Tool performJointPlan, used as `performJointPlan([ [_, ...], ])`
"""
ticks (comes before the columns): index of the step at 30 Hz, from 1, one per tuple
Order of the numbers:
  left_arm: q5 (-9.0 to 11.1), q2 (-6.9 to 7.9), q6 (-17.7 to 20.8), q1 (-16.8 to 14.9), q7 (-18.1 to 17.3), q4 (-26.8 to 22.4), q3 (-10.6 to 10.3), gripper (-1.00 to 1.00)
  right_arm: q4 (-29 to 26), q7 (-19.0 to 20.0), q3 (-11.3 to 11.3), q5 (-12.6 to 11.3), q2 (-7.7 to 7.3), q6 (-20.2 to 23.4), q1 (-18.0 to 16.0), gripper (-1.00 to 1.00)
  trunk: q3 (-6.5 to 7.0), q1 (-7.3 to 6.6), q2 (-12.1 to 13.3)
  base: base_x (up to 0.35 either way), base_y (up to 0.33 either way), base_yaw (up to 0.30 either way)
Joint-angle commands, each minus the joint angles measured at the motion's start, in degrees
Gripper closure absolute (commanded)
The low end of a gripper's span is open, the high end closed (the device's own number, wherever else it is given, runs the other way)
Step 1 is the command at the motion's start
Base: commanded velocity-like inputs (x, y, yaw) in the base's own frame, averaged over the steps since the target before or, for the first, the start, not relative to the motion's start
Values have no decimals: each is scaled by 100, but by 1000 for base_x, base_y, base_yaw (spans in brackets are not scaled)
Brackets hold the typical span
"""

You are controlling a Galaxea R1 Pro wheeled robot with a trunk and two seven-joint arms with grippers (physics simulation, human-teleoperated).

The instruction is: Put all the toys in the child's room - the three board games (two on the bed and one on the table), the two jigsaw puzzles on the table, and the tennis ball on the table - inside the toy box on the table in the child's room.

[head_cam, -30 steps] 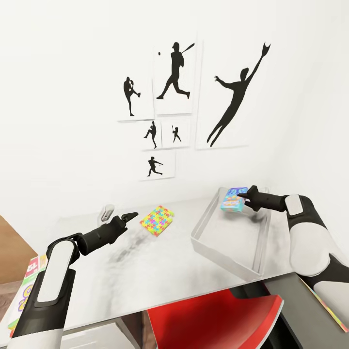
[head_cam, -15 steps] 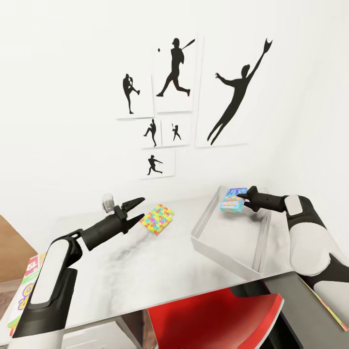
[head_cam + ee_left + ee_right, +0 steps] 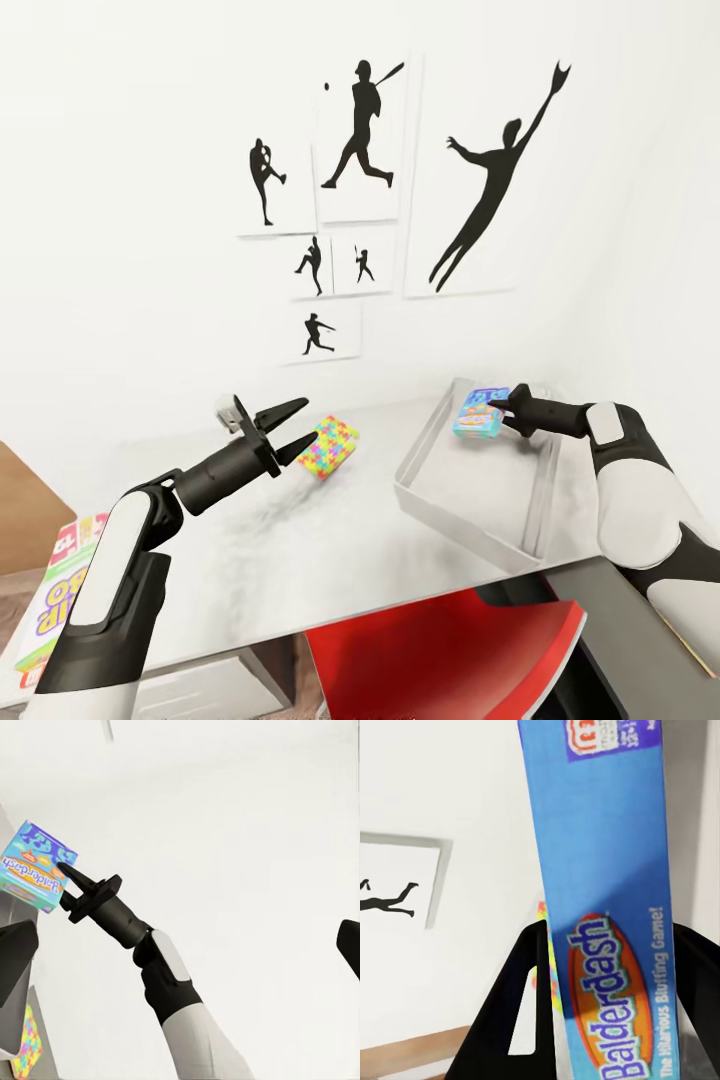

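Observation:
A blue Balderdash board game [image 3: 477,411] hangs above the far end of the grey toy box [image 3: 455,517], my right gripper [image 3: 503,404] shut on its edge. The same game [image 3: 600,907] stands upright between the right fingers [image 3: 521,1020]. A colourful jigsaw puzzle [image 3: 330,446] lies on the table [image 3: 300,560] left of the box. My left gripper [image 3: 303,421] is open, raised just above and left of the puzzle, its tips near the puzzle's edge. From the left wrist view I see the game [image 3: 34,866], the right gripper [image 3: 69,886] and a strip of puzzle [image 3: 26,1050].
A second board game [image 3: 62,592] lies low at the far left, beyond the table's edge. A red chair [image 3: 440,650] is tucked under the table's front. A small white object [image 3: 227,409] stands behind the left gripper. Baseball silhouettes hang on the white wall.
My left arm has risen and reached toward the puzzle, and its gripper has opened from shut. The right arm and game hardly moved. The view shifted slightly.

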Motion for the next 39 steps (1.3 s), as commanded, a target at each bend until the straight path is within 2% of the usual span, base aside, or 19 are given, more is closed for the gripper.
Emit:
performJointPlan([
  [1, -19, -6, 34, -6, -17, 0, 13, -100, -1, -4, -28, -10, 2, 30, -8, 100, -21, 3, -12, 0, 0, 0],
  [39, 30, 23, 35, -28, 41, 10, -47, -100, -6, -4, -30, -18, -24, 30, -103, 100, -374, 3, -12, 0, 0, 0],
])
